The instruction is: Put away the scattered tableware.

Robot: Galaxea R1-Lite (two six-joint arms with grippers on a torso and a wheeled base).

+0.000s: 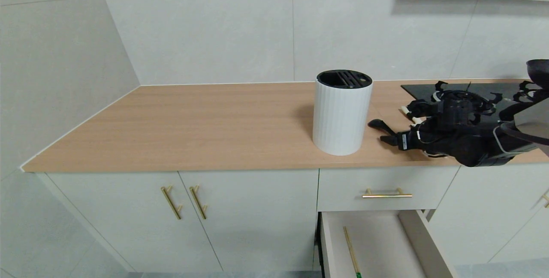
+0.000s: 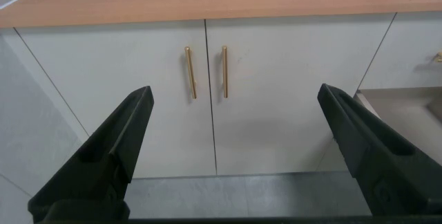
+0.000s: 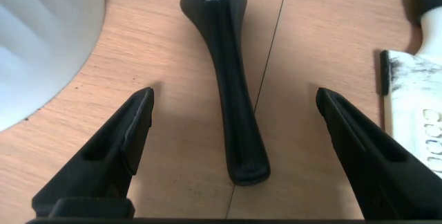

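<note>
While my right gripper sits low over the counter, its fingers are spread wide with nothing clamped. A black handle lies flat on the wood between them, with a gap on each side and no contact with either finger. The handle's wide rounded end points toward the holder; I can't tell what kind of utensil it belongs to.

Head view: right gripper is just beside the white ribbed holder, on its right, fingers pointing at it. The black handle lies near the holder's base, not touching it. The holder stands upright on the counter and has a black slotted top.

A white item with black marks lies on the counter just past one right finger. I can't tell what it is.

A black cooktop is set into the counter behind my right arm.

Left gripper is down in front of the cabinets, fingers wide apart and holding nothing. It faces two doors with a pair of gold bar handles.

The lower drawer under the counter is pulled out. A pair of chopsticks lies in it near its left wall. The drawer above is shut.
</note>
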